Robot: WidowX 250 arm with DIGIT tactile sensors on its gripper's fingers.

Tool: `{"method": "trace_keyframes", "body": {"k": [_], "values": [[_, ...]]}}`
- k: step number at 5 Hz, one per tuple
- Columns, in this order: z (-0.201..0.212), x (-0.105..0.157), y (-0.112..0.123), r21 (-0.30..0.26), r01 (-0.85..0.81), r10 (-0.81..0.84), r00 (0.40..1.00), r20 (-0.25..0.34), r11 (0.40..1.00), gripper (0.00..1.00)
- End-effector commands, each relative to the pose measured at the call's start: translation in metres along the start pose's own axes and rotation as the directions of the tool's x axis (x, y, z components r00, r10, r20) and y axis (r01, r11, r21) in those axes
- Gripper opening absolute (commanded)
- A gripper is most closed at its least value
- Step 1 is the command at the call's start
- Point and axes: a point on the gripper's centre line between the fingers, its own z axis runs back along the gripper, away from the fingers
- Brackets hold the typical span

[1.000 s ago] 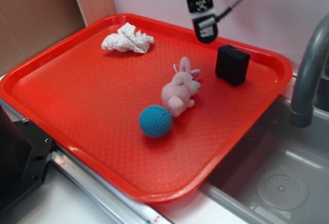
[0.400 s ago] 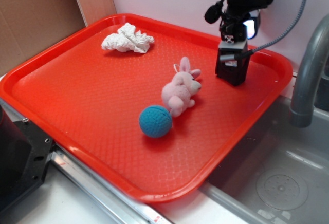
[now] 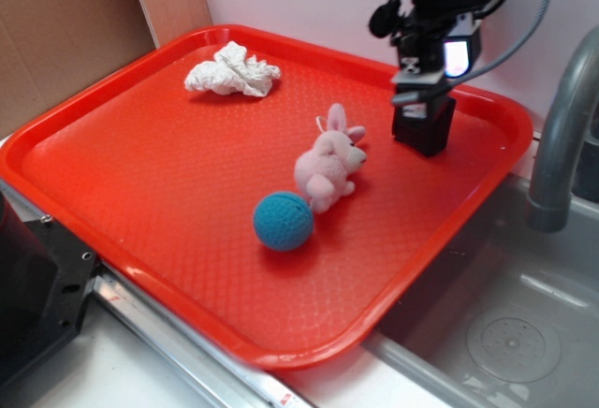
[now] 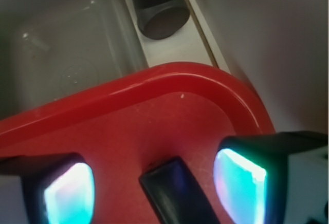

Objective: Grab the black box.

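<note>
1. Crumpled white tissue (image 3: 232,70) lay at the tray's far left, well apart from everything else. No obstacle.
2. Blue crocheted ball (image 3: 283,221) sat near the middle of the red tray (image 3: 140,193), touching or just beside the pink plush bunny (image 3: 328,167). Both stood clear of the target, on its left.
3. Black box (image 3: 424,127) stood upright at the tray's far right corner, near the rim. In the wrist view it showed between the two fingers, low in frame (image 4: 175,193).
4. Hand (image 3: 421,90) hung straight over the box, fingers spread wide to either side of it. The lit pads (image 4: 69,193) were apart from the box's sides, holding nothing.
5. Progress, as I judged it: approach and alignment done, grasp not yet. Left to do: lower a little more if needed, close on the box, lift.
6. Grey faucet (image 3: 562,137) rose just right of the tray over the sink (image 3: 505,324). Near the box, so a sideways drift that way could have clipped it; a plain vertical move looked safe.
7. Tray rim behind the box was close; the far finger had little room there.
</note>
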Motion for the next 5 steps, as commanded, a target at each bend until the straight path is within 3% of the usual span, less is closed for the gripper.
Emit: {"method": "trace_keyframes", "body": {"k": [1, 5], "values": [[0.008, -0.006, -0.006, 0.020, -0.040, 0.040, 0.999, -0.002, 0.999, 1.00], [-0.024, -0.001, 0.002, -0.042, -0.051, 0.048, 0.997, -0.066, 0.998, 1.00]]}}
